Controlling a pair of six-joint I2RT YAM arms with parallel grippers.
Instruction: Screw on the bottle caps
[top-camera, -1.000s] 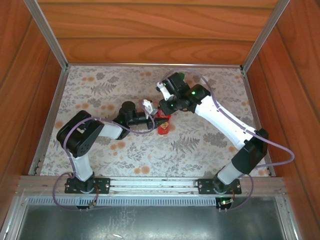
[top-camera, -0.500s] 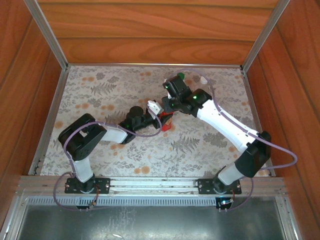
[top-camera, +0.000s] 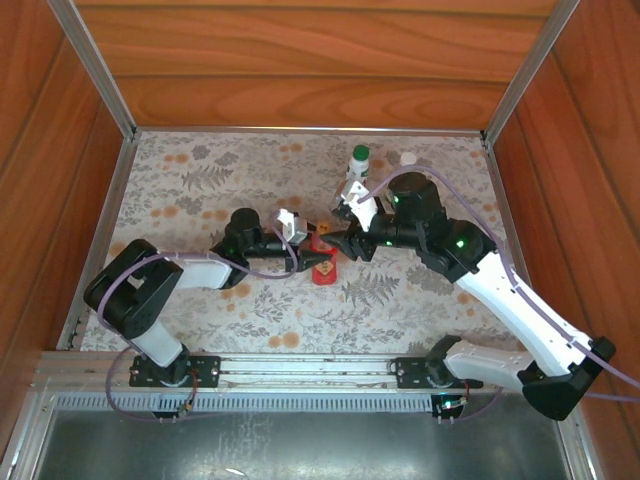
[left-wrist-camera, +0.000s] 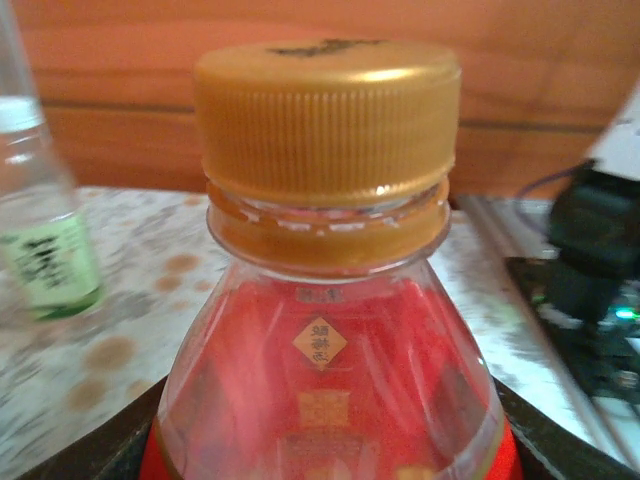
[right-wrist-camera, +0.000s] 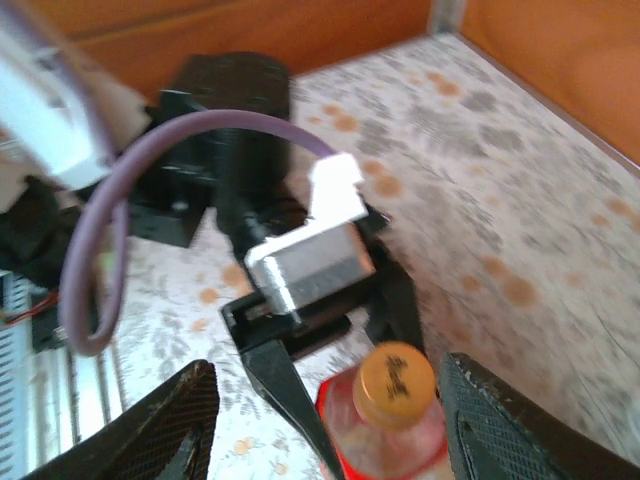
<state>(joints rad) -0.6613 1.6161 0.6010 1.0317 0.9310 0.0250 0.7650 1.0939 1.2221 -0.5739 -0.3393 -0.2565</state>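
Since a second ago the right arm's elbow has swung outward, and the right gripper (right-wrist-camera: 325, 365) jaws now stand open either side of the orange cap (left-wrist-camera: 327, 115), clear of it. The left gripper (top-camera: 310, 252) clamps the red bottle (left-wrist-camera: 330, 390), steadying it upright mid-tabletop (top-camera: 200, 190). The cap sits on the neck; any contents I cannot tell.

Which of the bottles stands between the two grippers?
The red bottle with the orange cap, between the left gripper and the right gripper; the green-capped bottle and the one beside it stand farther back.
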